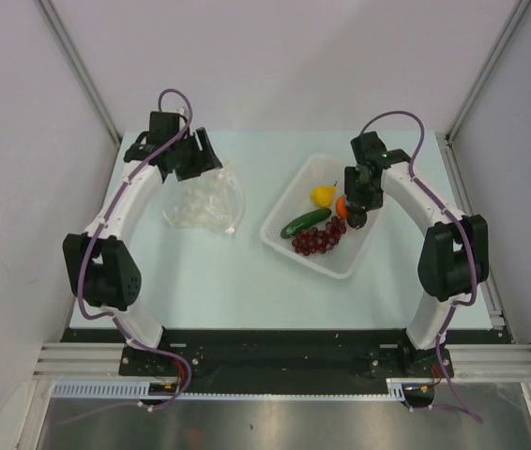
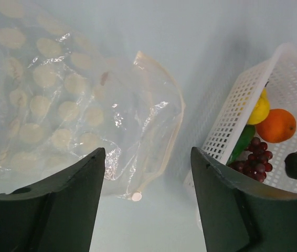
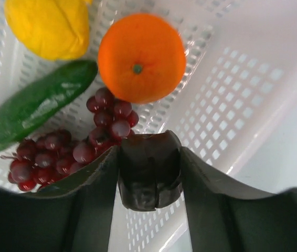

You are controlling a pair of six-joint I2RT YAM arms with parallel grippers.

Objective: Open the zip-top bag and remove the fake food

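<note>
Right claw point(image 3: 148, 156) clamps dark fruit point(image 3: 149, 181) beside one wall of the basket point(image 3: 232, 105); left claw point(image 2: 147, 157) gapes above the bag point(image 2: 85, 105)

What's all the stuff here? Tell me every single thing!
zip-top bag: one, clear with pale dots, table's left side
basket: one, white, table's right side
cucumber: one, green, in basket
orange: one, orange, in basket
yellow fruit: one, yellow, in basket
grape bunch: one, dark red, in basket
small round fruit: one, dark, held over basket
table: one, pale blue, underneath
left gripper: one, black, open over bag
right gripper: one, black, gripping that fruit
</note>
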